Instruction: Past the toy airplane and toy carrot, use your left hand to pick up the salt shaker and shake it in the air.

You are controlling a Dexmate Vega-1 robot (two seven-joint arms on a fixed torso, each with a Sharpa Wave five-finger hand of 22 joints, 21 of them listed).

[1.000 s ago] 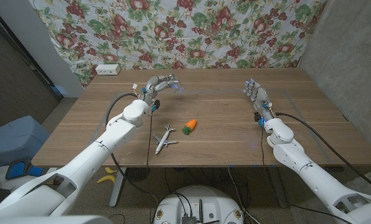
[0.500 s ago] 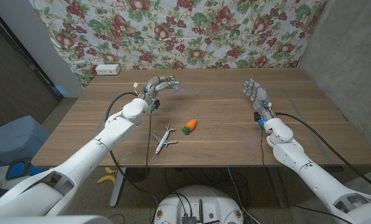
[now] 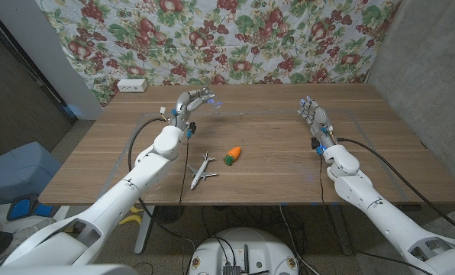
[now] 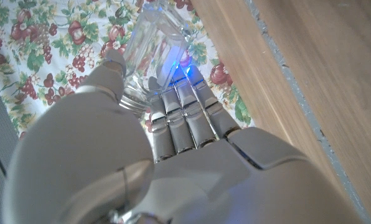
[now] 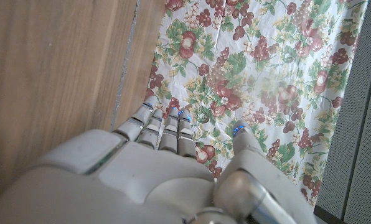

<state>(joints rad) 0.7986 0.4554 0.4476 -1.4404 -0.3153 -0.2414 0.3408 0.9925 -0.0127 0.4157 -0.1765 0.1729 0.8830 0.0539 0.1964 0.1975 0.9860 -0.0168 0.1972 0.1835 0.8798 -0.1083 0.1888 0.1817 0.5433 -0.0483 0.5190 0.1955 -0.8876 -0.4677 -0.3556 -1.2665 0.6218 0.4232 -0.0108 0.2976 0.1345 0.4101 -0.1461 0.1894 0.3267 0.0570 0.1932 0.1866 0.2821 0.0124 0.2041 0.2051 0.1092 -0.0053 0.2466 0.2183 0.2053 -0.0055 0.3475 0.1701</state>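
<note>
The salt shaker (image 4: pixel 149 43), a clear glass body, sits inside the left hand (image 3: pixel 195 100), with the fingers (image 4: pixel 187 115) wrapped around one side and the thumb pressing the other, so it is pinched between them. In the head view the shaker (image 3: pixel 213 106) pokes out just beyond the fingertips, and it looks lifted off the desk (image 3: pixel 273 168), though the angle makes the gap hard to be sure of. Nearer the robot than those fingers, well apart from them, lie the toy carrot (image 3: pixel 232 154) and, just beside it, the toy airplane (image 3: pixel 201 169), both on the desk and both untouched.

The reach past the two toys and the grasp look done. What seems left is the shaking in the air, and no single picture can show whether it is under way.

The right hand (image 3: pixel 313 116) waits on the far side of the desk, fingers apart and holding nothing.
</note>
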